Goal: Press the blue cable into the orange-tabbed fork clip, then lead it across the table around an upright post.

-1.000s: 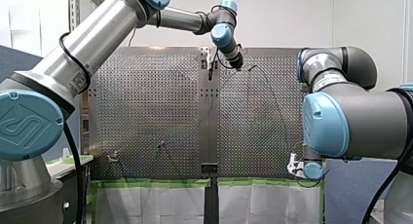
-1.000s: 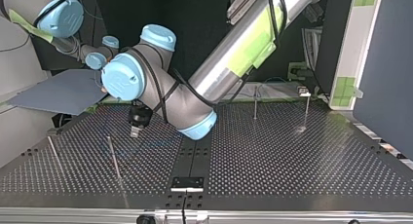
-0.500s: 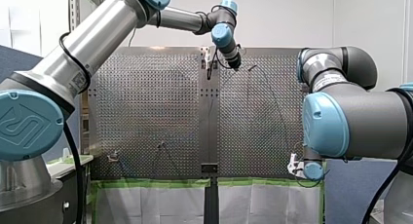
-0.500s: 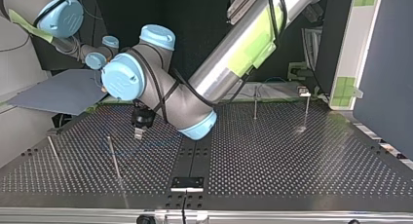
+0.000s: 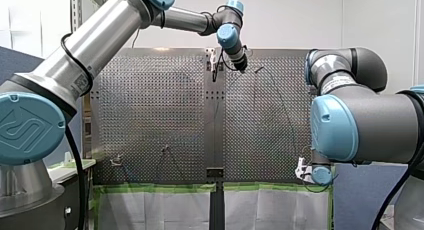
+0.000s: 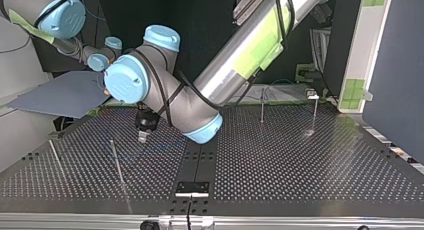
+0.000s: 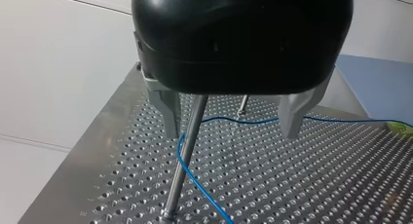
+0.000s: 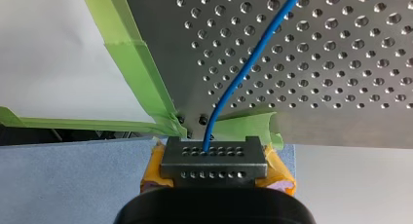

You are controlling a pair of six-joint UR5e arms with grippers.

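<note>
Pinched by the right pincer (image 8: 213, 158), the blue cable (image 7: 195, 177) is already bent around a post (image 7: 187, 151) inside the spread left pincer (image 7: 230, 131) — little seems left.

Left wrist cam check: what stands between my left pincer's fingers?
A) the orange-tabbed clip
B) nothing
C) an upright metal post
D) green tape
C: the upright post rises between the open left pincer's fingers, close beside one of them, with the blue cable curving past it, ungripped.
</note>
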